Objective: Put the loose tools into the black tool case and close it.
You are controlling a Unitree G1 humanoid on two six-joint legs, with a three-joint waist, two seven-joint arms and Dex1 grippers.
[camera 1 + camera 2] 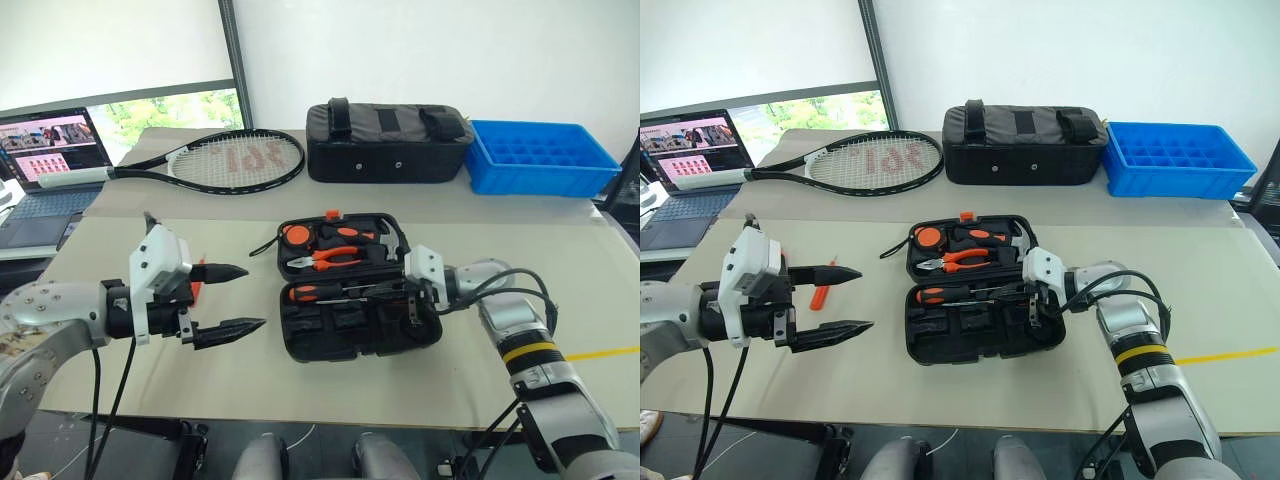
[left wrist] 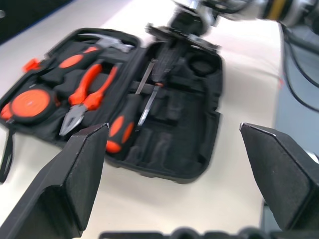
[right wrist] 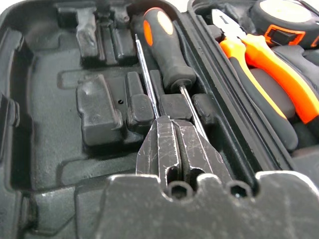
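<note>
In open black tool case (image 1: 360, 300), right gripper (image 3: 172, 144) pinched shut beside seated screwdriver (image 3: 167, 47), risking dislodging it; left gripper (image 1: 228, 299) spread wide, empty, near slim orange tool (image 1: 820, 295) lying outside

I can make out one marking: a reddish printed logo on the white strings of the black-framed tennis racket (image 1: 232, 158), lying on the grey table near the back left. Its characters look like letters or digits, but I cannot read them with any certainty. The open laptop screen (image 1: 50, 148) at the far left shows small picture tiles with pink panels; any wording there is too small for me to read. I see no legible lettering on anything else in view.
</note>
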